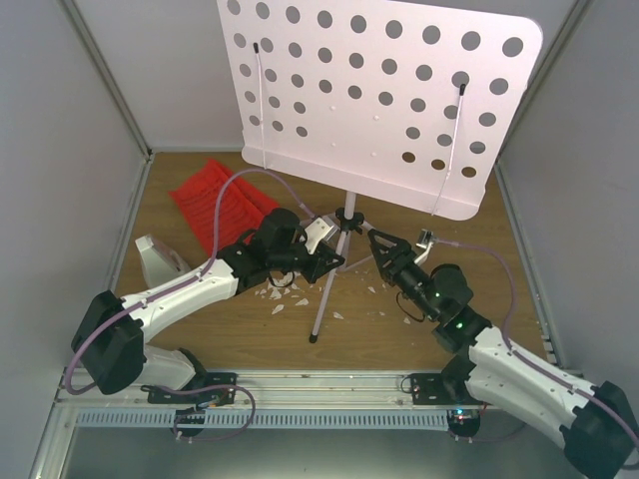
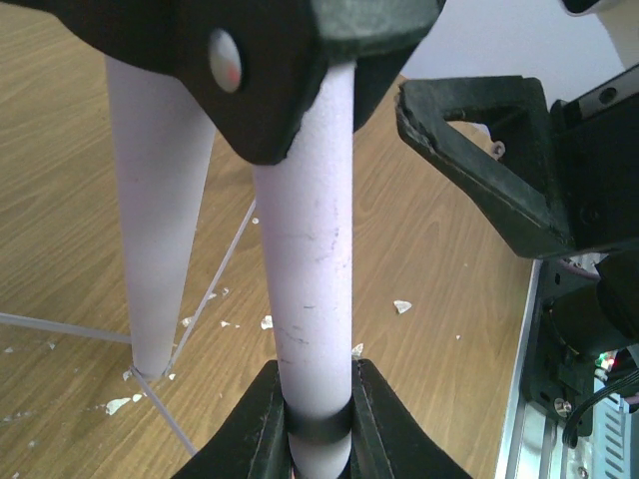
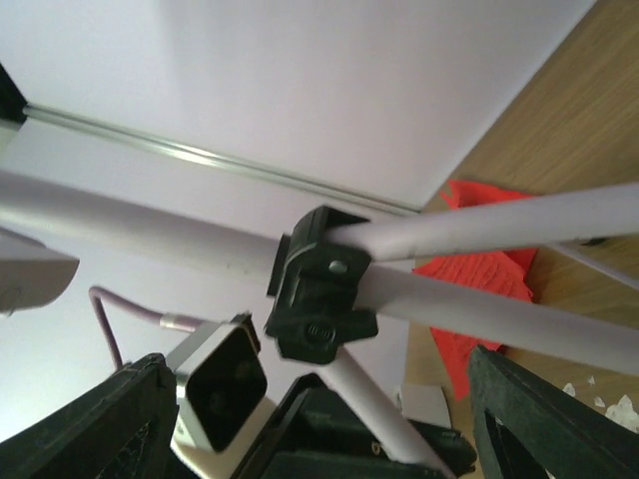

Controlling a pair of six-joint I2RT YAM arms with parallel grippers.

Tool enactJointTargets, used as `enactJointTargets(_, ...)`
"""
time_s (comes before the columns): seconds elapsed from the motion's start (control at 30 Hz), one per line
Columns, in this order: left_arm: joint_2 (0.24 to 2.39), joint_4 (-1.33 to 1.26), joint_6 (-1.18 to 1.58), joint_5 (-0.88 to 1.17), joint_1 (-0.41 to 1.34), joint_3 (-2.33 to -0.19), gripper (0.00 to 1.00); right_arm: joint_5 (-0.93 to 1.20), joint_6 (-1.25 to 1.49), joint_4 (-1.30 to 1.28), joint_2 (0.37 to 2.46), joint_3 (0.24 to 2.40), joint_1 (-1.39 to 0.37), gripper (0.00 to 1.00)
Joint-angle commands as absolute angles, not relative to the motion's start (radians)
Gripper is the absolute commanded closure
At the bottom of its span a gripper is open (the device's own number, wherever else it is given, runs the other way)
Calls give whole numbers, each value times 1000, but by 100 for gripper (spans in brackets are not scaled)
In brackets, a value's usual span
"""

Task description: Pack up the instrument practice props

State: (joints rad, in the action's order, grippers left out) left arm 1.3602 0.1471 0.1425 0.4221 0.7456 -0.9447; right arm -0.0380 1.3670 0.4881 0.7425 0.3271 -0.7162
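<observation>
The pale perforated music-stand plate (image 1: pixel 349 150) stands upright at the back of the counter (image 1: pixel 429 339). Its top edge is cut off overhead, and its face hides the counter behind it. Below it the silver tripod legs (image 1: pixel 321 299) splay from a black hub (image 3: pixel 319 289), and only the front leg can be followed down to its foot. The left tool (image 2: pixel 318 389) is clamped on one silver tube just under that hub, though up close I can't tell which tube it is. The right tool (image 1: pixel 377 238) hangs just beside the hub on the other side, its fingers (image 3: pixel 100 419) spread wide apart, with the hub and tubes ahead of them. Both arms reach in low, angled toward the middle of the stand. Off to the left lie the red ribbed sheets (image 1: pixel 215 205). The small white metronome (image 1: pixel 158 261) sits nearer, partly hidden by the left arm (image 1: pixel 180 289). White crumbs (image 1: pixel 283 295) are scattered around the legs.
</observation>
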Motion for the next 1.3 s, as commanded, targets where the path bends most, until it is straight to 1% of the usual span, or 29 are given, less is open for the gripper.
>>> enactJointTargets(0.0, 1362, 144, 88, 424, 754, -967, 100, -4, 1420, 523, 772, 367, -662, 23)
enactJointTargets(0.27, 1361, 146, 84, 418, 756, -969, 100, 100, 1388, 526, 876, 448, -641, 28)
enactJointTargets(0.6, 1354, 148, 83, 414, 758, -969, 100, 119, 1390, 538, 950, 474, -640, 33)
enactJointTargets(0.97, 1353, 149, 81, 414, 758, -969, 100, 106, 1353, 513, 953, 489, -641, 54)
enactJointTargets(1.17, 1352, 149, 80, 412, 758, -971, 100, 108, 1351, 515, 956, 488, -641, 59)
enactJointTargets(1.27, 1352, 150, 80, 412, 758, -971, 100, 105, 1344, 513, 956, 489, -641, 63)
